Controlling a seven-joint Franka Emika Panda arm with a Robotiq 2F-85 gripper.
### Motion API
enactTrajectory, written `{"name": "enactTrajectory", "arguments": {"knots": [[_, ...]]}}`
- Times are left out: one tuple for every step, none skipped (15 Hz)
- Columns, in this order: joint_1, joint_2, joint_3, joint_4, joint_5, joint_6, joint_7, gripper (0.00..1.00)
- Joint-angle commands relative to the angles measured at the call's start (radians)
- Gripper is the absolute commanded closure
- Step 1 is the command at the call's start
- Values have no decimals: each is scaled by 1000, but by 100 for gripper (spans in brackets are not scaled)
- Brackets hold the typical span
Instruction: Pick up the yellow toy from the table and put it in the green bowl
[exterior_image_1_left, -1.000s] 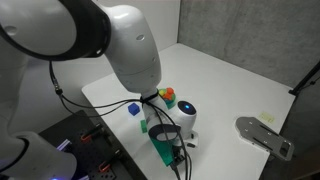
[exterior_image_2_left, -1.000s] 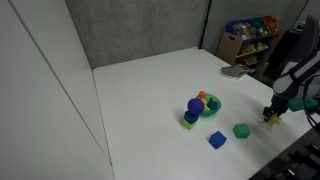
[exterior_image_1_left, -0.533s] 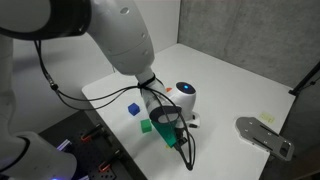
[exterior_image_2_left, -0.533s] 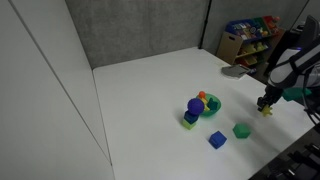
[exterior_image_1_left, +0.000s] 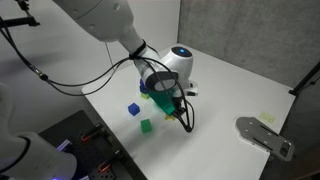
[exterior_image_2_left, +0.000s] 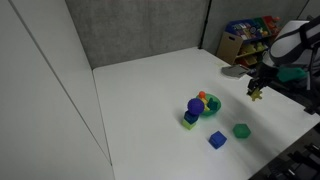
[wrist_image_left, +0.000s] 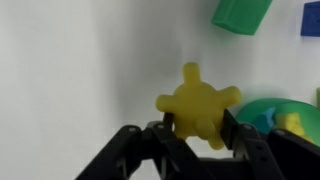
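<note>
**Gripper state.** In the wrist view the gripper (wrist_image_left: 197, 126) enters from the bottom edge. Its two dark fingers (wrist_image_left: 160, 134) are closed against opposite sides of the yellow toy (wrist_image_left: 197, 100) and pinch it. The toy's knobbed, star-like outline shows clearly only in this view.

**Toy location.** In an exterior view the toy (exterior_image_2_left: 256, 96) is a small yellow speck at the gripper tips. It appears raised off the white table (exterior_image_2_left: 150, 110). It is well apart from the green bowl (exterior_image_2_left: 213, 109), toward the right of that picture. In the wrist view a segment of the bowl rim (wrist_image_left: 262, 112) lies just beside the toy, at lower right.

**View differences.**
- Bowl contents: an exterior view shows an orange ball (exterior_image_2_left: 202, 97) in the bowl, and a blue cube (exterior_image_2_left: 194, 106) standing apart from the bowl.
- Loose pieces: a green cube (exterior_image_2_left: 241, 131) and a blue cube (exterior_image_2_left: 217, 140) lie near each other on the table. The wrist view shows the green cube at its top edge.
- Occlusion: in an exterior view (exterior_image_1_left: 165, 95) the arm and gripper body hide the bowl, but the toy can be made out.
</note>
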Motion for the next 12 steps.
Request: {"name": "enactTrajectory", "arguments": {"knots": [[46, -58, 36, 2, 69, -42, -7, 79], [68, -56, 42, 10, 74, -41, 3, 79], [88, -52, 50, 16, 83, -32, 9, 79], [112, -41, 53, 25, 76, -20, 23, 79], [133, -30, 58, 37, 72, -19, 33, 79], [154, -20, 59, 46, 63, -12, 49, 79], [174, -3, 59, 63, 53, -9, 67, 79], [192, 13, 58, 80, 46, -9, 85, 79], [207, 34, 58, 103, 44, -14, 97, 79], [221, 52, 56, 123, 38, -14, 111, 79], [234, 77, 52, 151, 30, -15, 126, 79], [245, 102, 48, 182, 21, -20, 140, 79]]}}
